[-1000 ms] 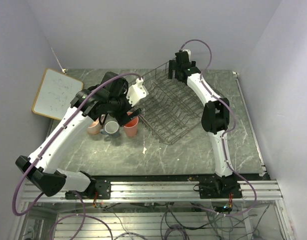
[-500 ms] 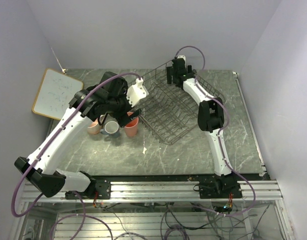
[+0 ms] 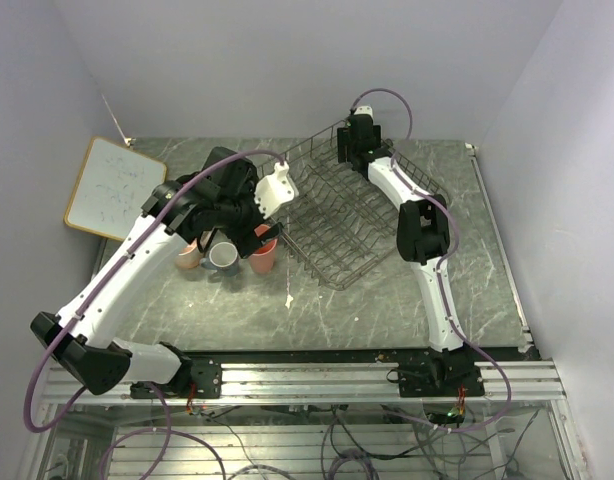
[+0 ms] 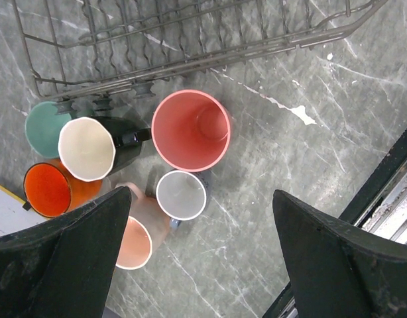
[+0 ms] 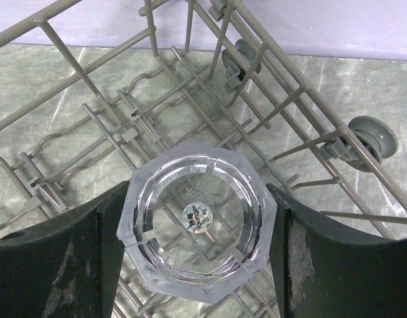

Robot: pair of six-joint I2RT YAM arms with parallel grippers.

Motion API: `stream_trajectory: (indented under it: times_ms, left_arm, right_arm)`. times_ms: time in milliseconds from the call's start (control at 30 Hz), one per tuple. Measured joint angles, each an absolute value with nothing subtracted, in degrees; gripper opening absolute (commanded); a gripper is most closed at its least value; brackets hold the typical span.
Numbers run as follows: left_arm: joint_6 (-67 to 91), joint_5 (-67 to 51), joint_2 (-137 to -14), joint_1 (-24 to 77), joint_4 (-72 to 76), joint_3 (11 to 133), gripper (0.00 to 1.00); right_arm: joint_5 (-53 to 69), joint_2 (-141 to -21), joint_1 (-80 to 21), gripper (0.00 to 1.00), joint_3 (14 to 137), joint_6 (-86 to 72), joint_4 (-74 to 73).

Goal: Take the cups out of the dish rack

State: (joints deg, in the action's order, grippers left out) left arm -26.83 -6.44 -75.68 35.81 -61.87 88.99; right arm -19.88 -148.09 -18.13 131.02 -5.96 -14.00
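The dish rack (image 3: pixel 359 232) is a grey wire basket in the middle of the table. At its far corner my right gripper (image 5: pixel 198 246) is shut on a clear glass (image 5: pixel 198 228). The glass sits upside down on the rack's wires (image 5: pixel 124 132), with a finger against each side. My left gripper (image 4: pixel 200 258) hangs open above several cups standing on the table left of the rack. They are a tall pink tumbler (image 4: pixel 190 130), a grey-blue cup (image 4: pixel 181 195), a pale pink mug (image 4: pixel 134 242), a black mug (image 4: pixel 87 149), a mint green one (image 4: pixel 48 127) and an orange one (image 4: pixel 48 190).
A wood-framed whiteboard (image 3: pixel 112 187) lies at the table's far left. The arms' mounting rail (image 3: pixel 317 378) runs along the near edge. Walls close in behind the table and at its sides.
My right gripper has lowered slightly over the rack's far corner and its jaws have closed in on the glass. The left arm has barely moved, still open.
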Motion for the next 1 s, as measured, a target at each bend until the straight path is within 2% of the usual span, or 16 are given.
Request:
stream_trajectory:
  times_ms: [133,300,467,667,833,1000]
  left_arm:
    - [-27.2,-6.4,-75.3,35.8,-61.9,87.4,0.99]
    - [-24.5,-8.0,-70.1,35.7,-55.4,82.7,0.99]
    - [-23.9,-12.4,-60.8,35.7,-47.4,76.1,0.99]
    - [-26.2,-15.3,-58.0,35.7,-38.4,70.1,0.99]
    - [-30.5,-17.6,-55.7,35.7,-33.3,63.4,0.99]
    - [-34.8,-17.5,-54.1,35.7,-26.9,62.0,0.99]
  right_arm:
    - [-19.5,-146.9,-18.2,0.36,129.8,-6.0,-14.5]
    - [-19.3,-138.1,-19.6,0.27,120.4,-6.0,-16.2]
    - [-18.2,-123.8,-22.2,0.24,111.2,-8.1,-18.5]
    - [-11.3,-103.4,-24.0,0.23,100.0,-15.1,-20.7]
    - [0.9,-86.8,-23.5,0.21,86.5,-26.1,-20.8]
    - [14.6,-76.6,-23.7,0.21,71.9,-39.0,-17.3]
